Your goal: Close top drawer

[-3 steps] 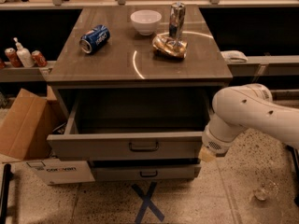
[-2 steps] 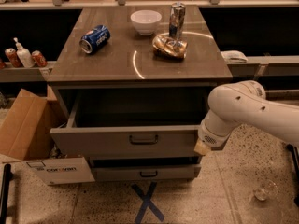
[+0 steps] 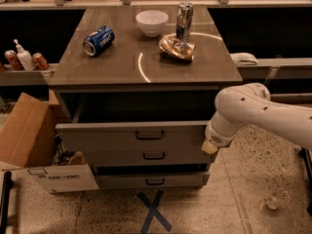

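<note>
Dim scene, glare arc on tabletop (image 3: 117,65); gripper (image 3: 210,146) lit beside top drawer (image 3: 112,136)

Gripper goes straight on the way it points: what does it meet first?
Most likely the floor in front of the drawers: the gripper sits at the right end of the top drawer's open front, seemingly touching or nearly so, though depth is unclear here.

The top drawer (image 3: 97,136), wide, grey and matte with a small dark bar handle (image 3: 149,135) at centre, stands pulled partly out, its front level. The gripper (image 3: 210,146) is at the front's 3 o'clock end, just beside its corner.
</note>
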You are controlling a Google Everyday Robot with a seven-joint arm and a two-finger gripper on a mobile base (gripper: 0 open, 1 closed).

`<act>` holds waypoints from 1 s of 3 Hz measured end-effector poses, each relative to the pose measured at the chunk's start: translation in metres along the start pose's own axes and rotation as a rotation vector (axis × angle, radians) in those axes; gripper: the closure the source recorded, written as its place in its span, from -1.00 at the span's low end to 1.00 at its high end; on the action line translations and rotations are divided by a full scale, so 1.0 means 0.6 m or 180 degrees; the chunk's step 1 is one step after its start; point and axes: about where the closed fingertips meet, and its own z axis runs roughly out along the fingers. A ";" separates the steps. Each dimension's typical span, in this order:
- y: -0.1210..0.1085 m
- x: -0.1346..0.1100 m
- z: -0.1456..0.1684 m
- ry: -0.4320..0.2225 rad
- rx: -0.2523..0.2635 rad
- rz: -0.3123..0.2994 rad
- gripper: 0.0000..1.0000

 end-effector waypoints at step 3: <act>-0.106 -0.023 0.033 -0.0062 0.0235 0.0054 1.00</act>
